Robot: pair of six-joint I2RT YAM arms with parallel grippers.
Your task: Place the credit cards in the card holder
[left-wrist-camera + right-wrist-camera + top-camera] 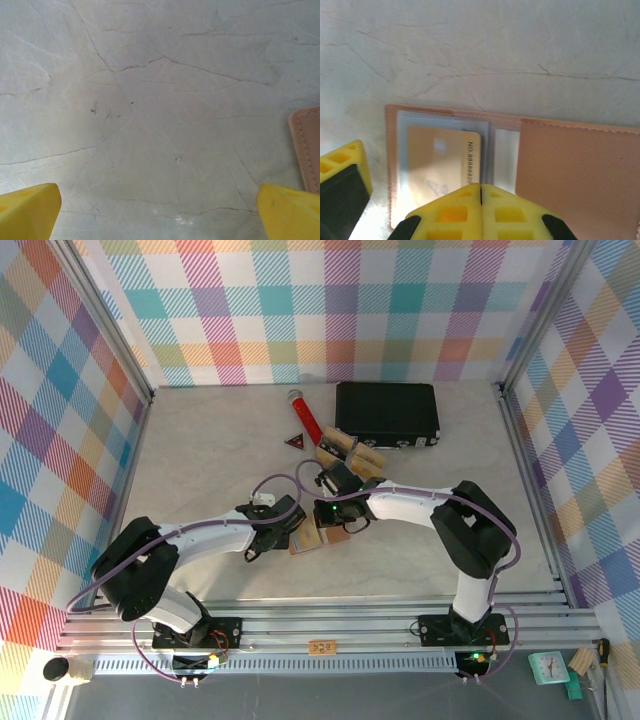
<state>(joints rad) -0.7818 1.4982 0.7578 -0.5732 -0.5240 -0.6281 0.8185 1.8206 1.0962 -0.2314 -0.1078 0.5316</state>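
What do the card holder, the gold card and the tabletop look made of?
Card holder: matte tan leather or imitation, stitched edge. Card: likely plastic, gold face, partly under a clear glossy sleeve. Tabletop: marble-look surface, grey veins; possibly a printed sheet.

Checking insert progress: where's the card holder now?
Card holder: open, centre of the table, nearer than the black case. Right wrist view: just beyond the shut right gripper, a card in its sleeve.

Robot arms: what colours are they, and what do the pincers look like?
The left arm and right arm are white with black joints, and purple cables loop along them. The left pincer and right pincer have chunky yellow fingers; the right's have square hollows.
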